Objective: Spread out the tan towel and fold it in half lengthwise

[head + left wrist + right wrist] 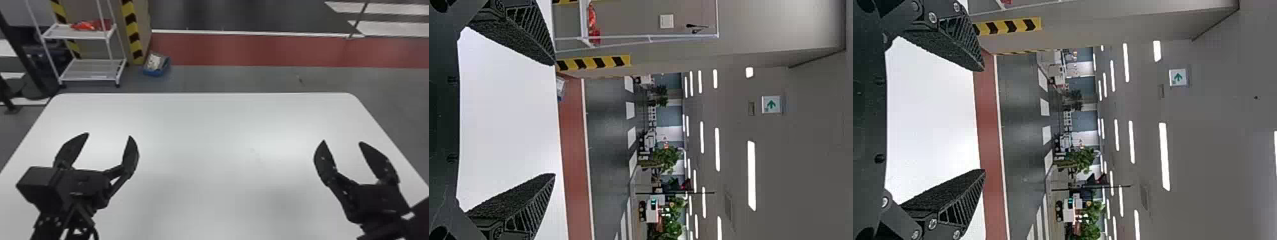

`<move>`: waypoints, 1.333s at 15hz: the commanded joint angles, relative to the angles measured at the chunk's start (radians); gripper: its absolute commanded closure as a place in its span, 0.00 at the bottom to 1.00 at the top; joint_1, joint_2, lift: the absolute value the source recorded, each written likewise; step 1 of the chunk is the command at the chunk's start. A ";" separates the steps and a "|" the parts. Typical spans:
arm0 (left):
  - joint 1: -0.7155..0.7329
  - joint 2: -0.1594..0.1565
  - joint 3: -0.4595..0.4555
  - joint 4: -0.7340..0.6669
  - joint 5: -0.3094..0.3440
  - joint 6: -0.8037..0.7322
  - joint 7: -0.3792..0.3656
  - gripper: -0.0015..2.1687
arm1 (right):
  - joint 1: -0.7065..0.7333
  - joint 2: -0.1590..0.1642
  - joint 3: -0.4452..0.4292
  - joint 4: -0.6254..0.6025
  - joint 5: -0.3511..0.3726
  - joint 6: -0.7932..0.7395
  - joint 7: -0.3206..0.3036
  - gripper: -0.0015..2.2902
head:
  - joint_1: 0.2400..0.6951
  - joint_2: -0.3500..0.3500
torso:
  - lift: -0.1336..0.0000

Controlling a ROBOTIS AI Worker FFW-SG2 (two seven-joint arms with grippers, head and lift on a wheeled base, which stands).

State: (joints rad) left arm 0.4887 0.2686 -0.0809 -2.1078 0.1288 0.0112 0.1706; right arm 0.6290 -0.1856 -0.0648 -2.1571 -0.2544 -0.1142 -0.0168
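Note:
In the head view my left gripper is over the left part of the white table, its two black fingers spread wide with nothing between them. My right gripper is over the table's right part, also open and holding nothing. The left wrist view has the left gripper with its fingers far apart and the white tabletop beyond them. Likewise the right gripper stands open in the right wrist view, its ribbed fingers separated in front of the tabletop.
Past the table's far left corner stands a white shelf cart with a red item on its upper shelf. A blue bin sits on the floor near a post with yellow and black stripes. The table's far edge runs across the head view.

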 commanded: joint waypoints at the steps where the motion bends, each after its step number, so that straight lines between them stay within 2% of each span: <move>1: -0.001 0.000 0.000 0.000 0.000 0.000 0.001 0.04 | 0.000 0.000 0.000 0.000 0.000 0.000 0.000 0.08 | 1.00 0.43 | 0.04; 20: -0.002 0.001 -0.003 0.002 -0.002 0.000 0.000 0.04 | 0.006 -0.002 -0.004 0.000 -0.012 -0.009 0.003 0.08 | 1.00 0.43 | 0.04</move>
State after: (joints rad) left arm 0.4862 0.2687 -0.0840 -2.1057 0.1283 0.0116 0.1703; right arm 0.6337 -0.1869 -0.0680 -2.1553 -0.2643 -0.1233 -0.0138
